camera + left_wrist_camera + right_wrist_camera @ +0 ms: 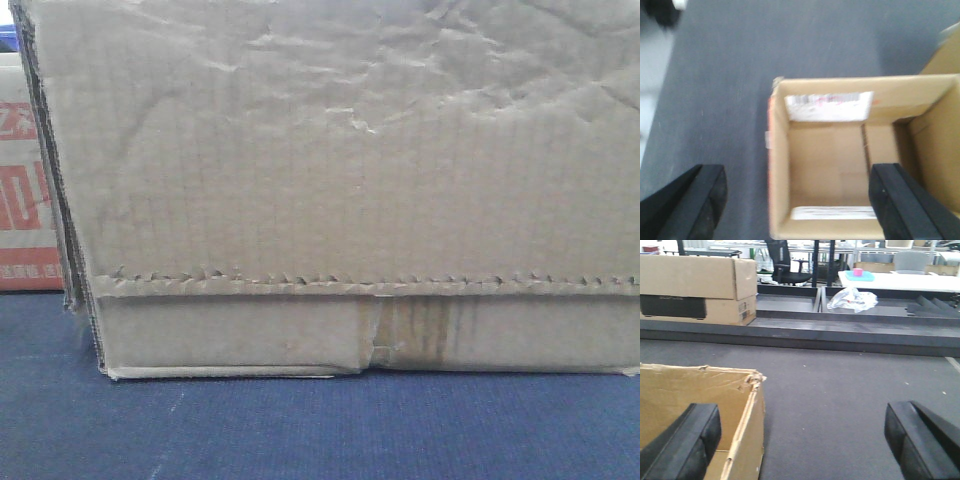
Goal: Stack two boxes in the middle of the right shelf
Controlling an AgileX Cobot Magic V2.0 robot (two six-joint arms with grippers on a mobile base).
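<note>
**Both grippers wide open over open cartons on the floor**

Front view, left to right: red-printed carton (25, 200) at the edge, then a wrinkled brown box (340, 150) filling the frame. It sits on blue carpet (320, 430), jagged flap edge over a lower band with a darker taped seam.

Left arm: wrist tipped steeply down over grey floor (720, 75). Left gripper (798, 172) spread wide, nothing between the fingers. Its left finger hangs over bare floor and its right finger over the inside of an open-topped box (830, 150), so that box's left wall lies between them. Contact cannot be judged. White label (829, 106) on the inner far wall.

Right arm: wrist low and near level, looking across the floor (840, 390). Right gripper (802, 410) also spread wide and empty. Its left finger sits above the inside of a torn-cornered box (695, 390), its right finger over bare floor. Beyond: long carton (695, 287), office chair (785, 262), crumpled plastic bag (852, 299), white table (900, 280).
</note>
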